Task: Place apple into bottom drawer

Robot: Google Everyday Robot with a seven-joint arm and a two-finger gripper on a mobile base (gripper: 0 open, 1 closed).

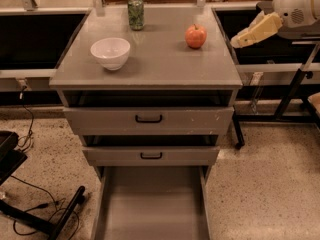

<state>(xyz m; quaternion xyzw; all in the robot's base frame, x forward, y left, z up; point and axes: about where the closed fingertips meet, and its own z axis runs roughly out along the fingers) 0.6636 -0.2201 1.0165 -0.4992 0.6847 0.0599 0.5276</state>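
Evidently the reach is in hand: the gripper [239,39] hangs at far right, off the edge of the cabinet top [160,66], apart from the apple [196,36]; it is open. Next it must travel left and grasp that small, round, red-orange fruit. Nearest, the bottom drawer [152,204] stands pulled out.

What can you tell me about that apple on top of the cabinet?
The apple is small, round and red-orange, with a short stem on top. It sits upright on the grey cabinet top, towards its right rear, apart from the green soda can and white bowl. Only the top touches it; the gripper hangs to its right, past the cabinet's edge.
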